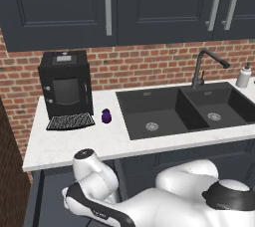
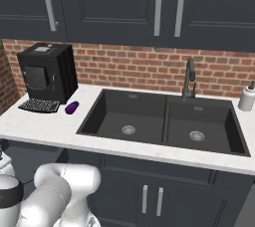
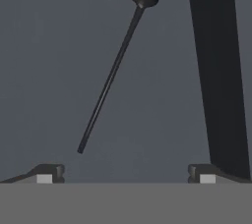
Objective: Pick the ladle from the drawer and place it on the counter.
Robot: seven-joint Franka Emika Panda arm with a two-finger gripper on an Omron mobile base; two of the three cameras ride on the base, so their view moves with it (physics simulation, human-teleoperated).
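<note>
Arm is bent down below the desk point(image 1: 74, 144) edge, hand over the open drawer point(image 3: 49, 70). The jaws point(image 3: 126, 176) stand wide apart with nothing between them.

Ladle point(image 3: 114, 68) lies flat on the drawer floor, straight ahead of the fingertips point(image 3: 49, 173): bowl at the far end, handle end nearest the hand, slanting to the left in the hand view.

Step in hand, I'd say: line up and descend for the grasp. Roll the wrist so the jaws close across the handle, not along it. Aim mid-handle; it's thin, so go low enough to pinch it against the floor.

Clearance: dark drawer wall point(image 3: 216, 70) runs close on the right, so watch that fingertip. Left side is open floor. For the drop, the desk has bare room in front of the coffee machine point(image 1: 66, 84) and purple object point(image 1: 106, 116), left of the sink point(image 1: 189, 106).
</note>
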